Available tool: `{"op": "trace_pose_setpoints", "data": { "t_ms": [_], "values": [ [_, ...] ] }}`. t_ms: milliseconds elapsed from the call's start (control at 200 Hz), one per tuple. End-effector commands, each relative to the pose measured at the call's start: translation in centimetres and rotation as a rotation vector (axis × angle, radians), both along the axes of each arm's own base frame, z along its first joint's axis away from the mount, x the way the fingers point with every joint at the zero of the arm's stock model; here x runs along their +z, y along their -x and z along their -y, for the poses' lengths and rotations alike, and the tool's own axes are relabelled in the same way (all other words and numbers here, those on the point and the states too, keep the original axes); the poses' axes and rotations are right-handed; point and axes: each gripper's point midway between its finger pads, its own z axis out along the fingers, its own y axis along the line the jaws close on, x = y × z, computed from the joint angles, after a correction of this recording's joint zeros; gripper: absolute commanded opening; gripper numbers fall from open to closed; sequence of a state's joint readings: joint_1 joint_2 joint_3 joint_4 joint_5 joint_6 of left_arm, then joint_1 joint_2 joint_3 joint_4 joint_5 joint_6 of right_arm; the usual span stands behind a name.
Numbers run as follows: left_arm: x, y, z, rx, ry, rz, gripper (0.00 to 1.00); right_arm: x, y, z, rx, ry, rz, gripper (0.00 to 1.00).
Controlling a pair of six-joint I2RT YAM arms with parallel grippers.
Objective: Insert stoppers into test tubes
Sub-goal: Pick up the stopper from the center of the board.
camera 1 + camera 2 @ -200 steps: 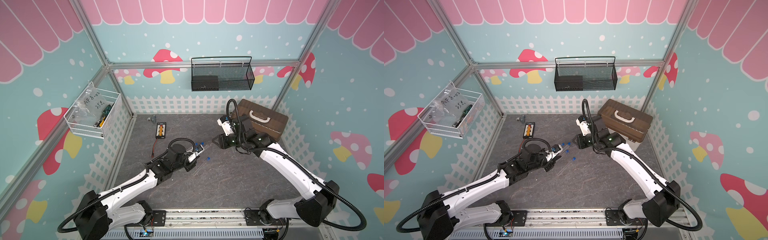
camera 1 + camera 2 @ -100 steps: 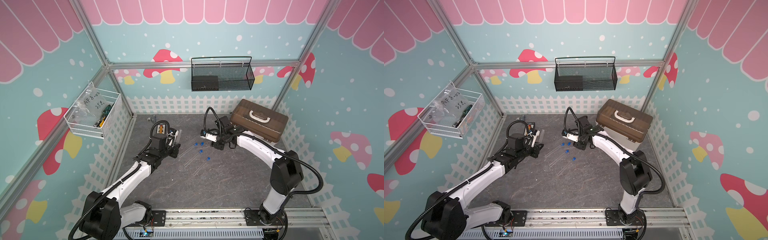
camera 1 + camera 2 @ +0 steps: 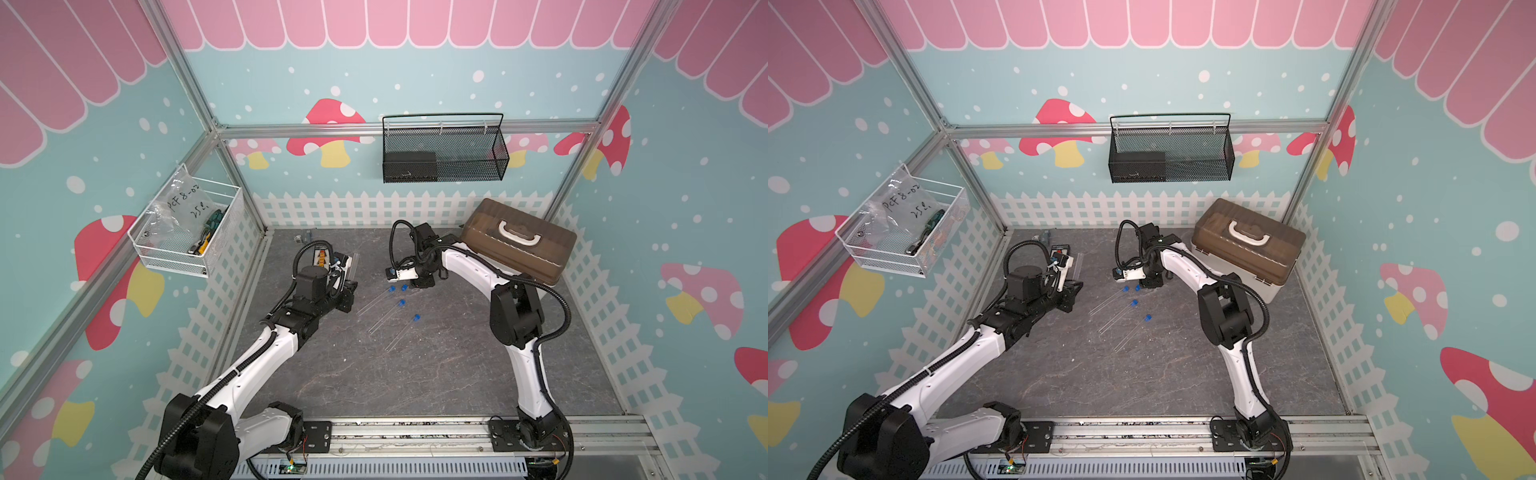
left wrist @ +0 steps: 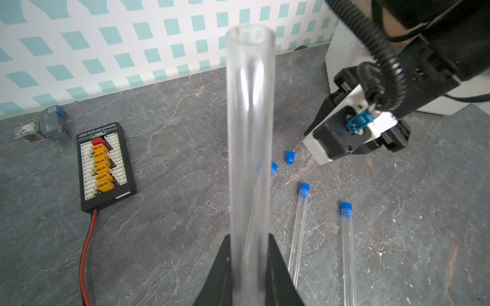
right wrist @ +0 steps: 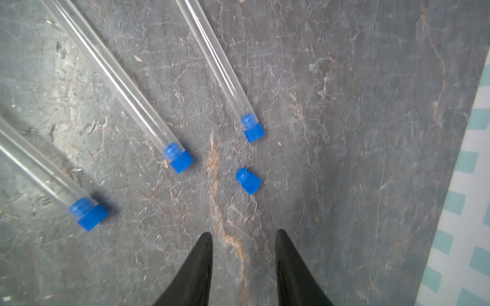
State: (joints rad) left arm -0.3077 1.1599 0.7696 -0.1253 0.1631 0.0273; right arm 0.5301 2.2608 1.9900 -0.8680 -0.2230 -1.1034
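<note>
My left gripper is shut on a clear test tube, which stands up from the jaws with its open mouth free; both top views show it a little left of the middle. Three more test tubes lie side by side on the grey floor, each with a blue stopper in its mouth. One loose stopper lies just ahead of my right gripper. That gripper is open and empty, low over the floor.
A brown toolbox stands at the back right, close behind my right arm. A black connector board with a red wire and a small relay lie at the back left. The white fence wall borders the floor.
Over the last second my left arm has moved a little left and toward the back with the tube. My right arm has folded in, bringing its gripper down by the loose stopper.
</note>
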Motion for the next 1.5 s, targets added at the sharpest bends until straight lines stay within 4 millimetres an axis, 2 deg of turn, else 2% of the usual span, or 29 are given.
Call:
{"op": "trace_pose_setpoints", "data": {
  "t_ms": [0,240,755,891,1151,1496],
  "values": [
    [0.8,-0.2,-0.6,0.022,0.001,0.052,0.0,-1.1,1.6,-0.6,0.091,-0.005,-0.096,0.38],
    [0.3,-0.4,-0.6,0.023,-0.009,0.043,0.0,-2.8,1.3,-1.6,0.127,-0.008,-0.15,0.38],
    [-0.3,-0.5,-0.5,0.018,-0.009,0.026,0.0,-5.4,-0.5,-1.9,0.127,0.022,-0.145,0.38],
    [-0.3,-0.5,-0.6,0.016,-0.014,0.026,0.0,-6.0,-0.7,-1.2,0.105,0.042,-0.156,0.37],
    [-0.3,-0.4,-0.6,0.013,-0.02,0.03,0.0,-6.5,-0.1,0.4,0.068,0.08,-0.204,0.28],
    [-0.4,-0.4,-0.6,0.012,-0.024,0.029,0.0,-7.1,0.0,0.8,0.069,0.1,-0.208,0.26]
  ]
}}
